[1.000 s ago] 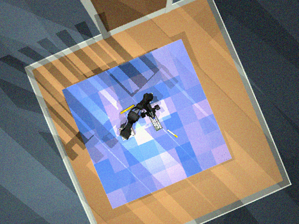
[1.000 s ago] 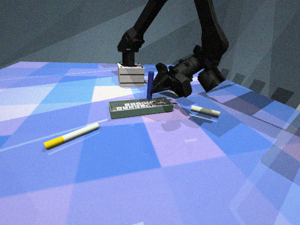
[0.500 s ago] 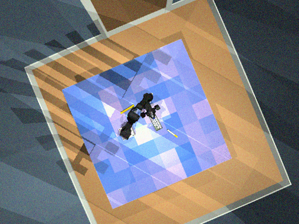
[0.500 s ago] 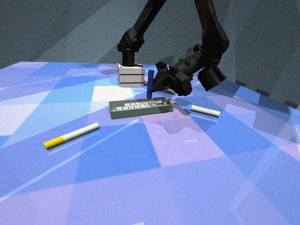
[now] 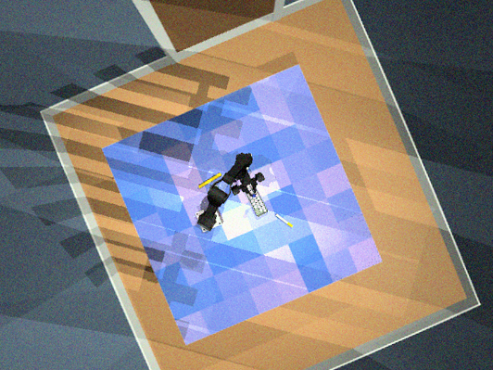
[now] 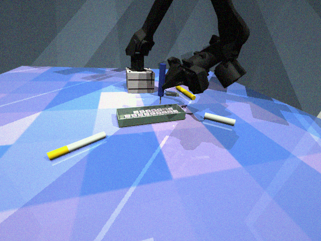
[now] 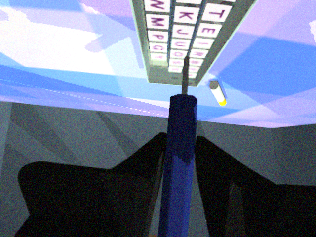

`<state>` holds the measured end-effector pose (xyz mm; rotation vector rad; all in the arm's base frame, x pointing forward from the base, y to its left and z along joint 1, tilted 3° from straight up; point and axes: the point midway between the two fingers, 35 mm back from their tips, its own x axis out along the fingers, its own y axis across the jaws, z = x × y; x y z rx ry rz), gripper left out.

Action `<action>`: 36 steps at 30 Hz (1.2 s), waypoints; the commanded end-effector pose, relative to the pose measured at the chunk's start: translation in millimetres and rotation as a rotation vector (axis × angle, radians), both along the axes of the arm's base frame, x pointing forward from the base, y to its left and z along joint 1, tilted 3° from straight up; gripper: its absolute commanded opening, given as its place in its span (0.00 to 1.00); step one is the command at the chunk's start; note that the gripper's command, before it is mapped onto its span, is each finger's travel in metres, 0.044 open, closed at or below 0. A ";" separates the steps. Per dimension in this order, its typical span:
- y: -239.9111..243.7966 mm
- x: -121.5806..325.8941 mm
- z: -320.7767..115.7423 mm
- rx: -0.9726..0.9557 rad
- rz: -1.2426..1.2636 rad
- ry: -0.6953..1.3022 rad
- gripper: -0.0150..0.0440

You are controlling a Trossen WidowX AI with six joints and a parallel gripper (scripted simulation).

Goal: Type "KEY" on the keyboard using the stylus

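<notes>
The blue stylus (image 6: 162, 78) (image 7: 182, 123) stands roughly upright with its thin metal tip down. My gripper (image 6: 163, 87) (image 7: 180, 140) is shut on its blue shaft. The grey-green keyboard (image 6: 151, 122) (image 7: 163, 79) has white keys with purple letters in rows. The stylus tip is raised above the keyboard, with a gap to the keys in the exterior view. In the wrist view the tip overlaps the far part of the keyboard, beyond the U key (image 7: 179, 43), near the I and R keys. K, J, T and E show nearer; Y cannot be read.
A white and yellow stick (image 5: 284, 220) (image 6: 77, 145) (image 7: 217, 93) lies off one end of the keyboard. A white cylinder (image 6: 219, 119) lies off the other end. A yellow stick (image 5: 209, 180) (image 6: 185, 92) and a small grey cylinder (image 6: 171, 93) lie behind, near the arm's white base (image 6: 140, 84).
</notes>
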<state>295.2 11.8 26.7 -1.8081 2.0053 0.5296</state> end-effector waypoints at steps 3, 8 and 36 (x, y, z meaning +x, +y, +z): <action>-6.2 6.5 1.0 -0.002 0.000 -0.001 0.25; -18.9 18.3 4.3 -0.009 -0.001 -0.001 0.25; -17.5 18.0 -16.3 -0.006 0.001 -0.001 0.25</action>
